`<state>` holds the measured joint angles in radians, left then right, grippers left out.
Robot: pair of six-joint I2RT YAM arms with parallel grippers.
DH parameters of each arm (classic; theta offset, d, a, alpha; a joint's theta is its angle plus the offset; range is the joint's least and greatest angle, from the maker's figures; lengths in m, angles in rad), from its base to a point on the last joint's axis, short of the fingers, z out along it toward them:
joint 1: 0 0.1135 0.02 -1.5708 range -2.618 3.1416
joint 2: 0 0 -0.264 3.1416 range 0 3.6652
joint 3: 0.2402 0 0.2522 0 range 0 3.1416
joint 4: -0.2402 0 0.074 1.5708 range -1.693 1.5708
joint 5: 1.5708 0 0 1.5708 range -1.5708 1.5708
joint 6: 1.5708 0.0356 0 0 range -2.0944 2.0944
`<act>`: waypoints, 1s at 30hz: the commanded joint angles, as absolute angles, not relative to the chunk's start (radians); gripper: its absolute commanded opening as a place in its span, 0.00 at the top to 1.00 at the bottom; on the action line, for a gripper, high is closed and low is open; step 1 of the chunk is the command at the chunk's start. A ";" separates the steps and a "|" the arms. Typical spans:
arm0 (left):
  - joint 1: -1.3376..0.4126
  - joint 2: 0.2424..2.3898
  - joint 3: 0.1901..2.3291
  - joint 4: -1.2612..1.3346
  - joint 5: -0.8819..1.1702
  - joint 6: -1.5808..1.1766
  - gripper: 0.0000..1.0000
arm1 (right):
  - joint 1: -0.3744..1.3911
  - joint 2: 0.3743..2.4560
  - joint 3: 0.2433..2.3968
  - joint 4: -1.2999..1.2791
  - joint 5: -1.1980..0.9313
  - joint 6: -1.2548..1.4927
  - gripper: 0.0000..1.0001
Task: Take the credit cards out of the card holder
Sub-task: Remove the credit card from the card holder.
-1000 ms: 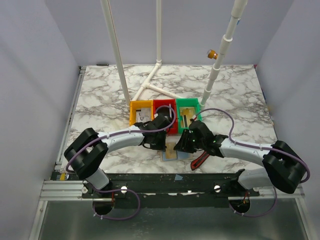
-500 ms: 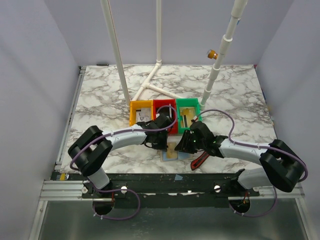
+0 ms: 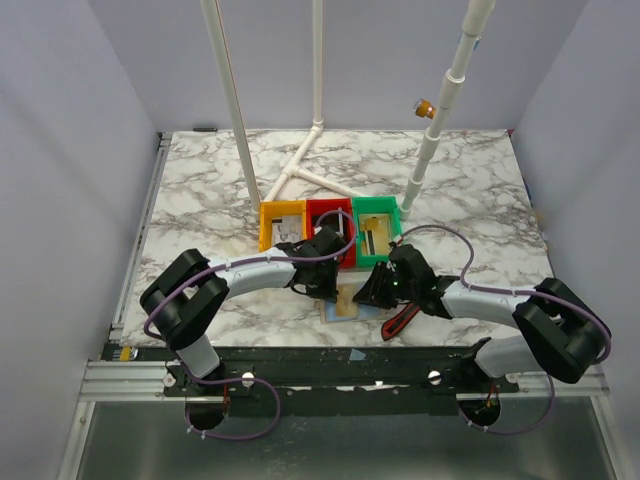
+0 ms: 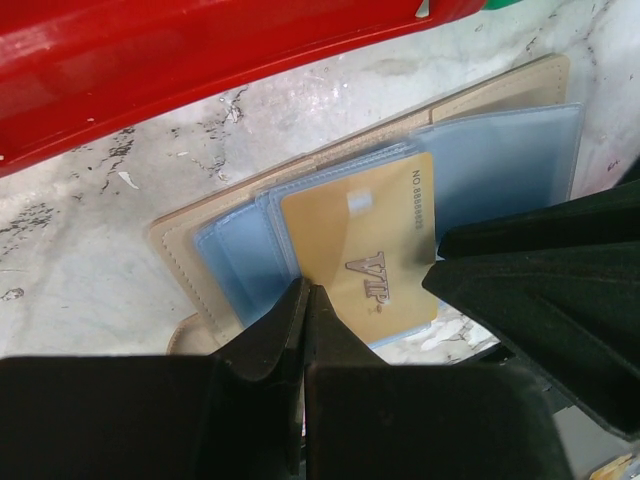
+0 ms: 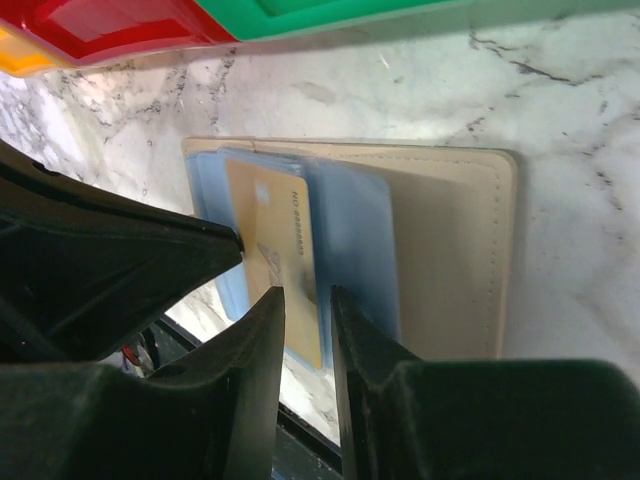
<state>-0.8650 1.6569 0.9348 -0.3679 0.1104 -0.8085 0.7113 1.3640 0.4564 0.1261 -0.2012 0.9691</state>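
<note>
The card holder point(image 3: 343, 301) lies open near the table's front edge, tan point(image 5: 450, 250) with blue-grey pockets point(image 4: 500, 160). A yellowish-gold credit card point(image 4: 365, 255) marked VIP sticks partway out of a pocket. My left gripper point(image 4: 305, 290) is shut with nothing between its jaws. Its tips rest on the holder at the card's near left corner. My right gripper point(image 5: 308, 292) stands over the gold card point(image 5: 270, 230). Its jaws are a narrow gap apart and straddle the card's long edge. In the top view both grippers, left point(image 3: 322, 283) and right point(image 3: 372, 293), meet over the holder.
The yellow bin point(image 3: 282, 225), red bin point(image 3: 330, 218) and green bin point(image 3: 375, 225) stand in a row just behind the holder. A red-and-black tool point(image 3: 400, 322) lies to its right at the front edge. White pipes point(image 3: 300, 170) lie and stand farther back.
The right gripper's jaws have narrowed and its wrist has settled lower over the holder. The left gripper stays shut in almost the same spot.
</note>
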 commanded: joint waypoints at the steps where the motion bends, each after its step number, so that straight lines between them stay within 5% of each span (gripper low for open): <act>1: -0.865 1.683 0.941 -0.357 0.126 -0.804 1.00 | 0.683 1.377 0.405 0.240 -0.273 1.006 0.73; 30: -0.864 1.693 0.922 -0.376 0.117 -0.825 1.00 | 0.610 1.437 0.279 0.526 -0.386 1.117 0.99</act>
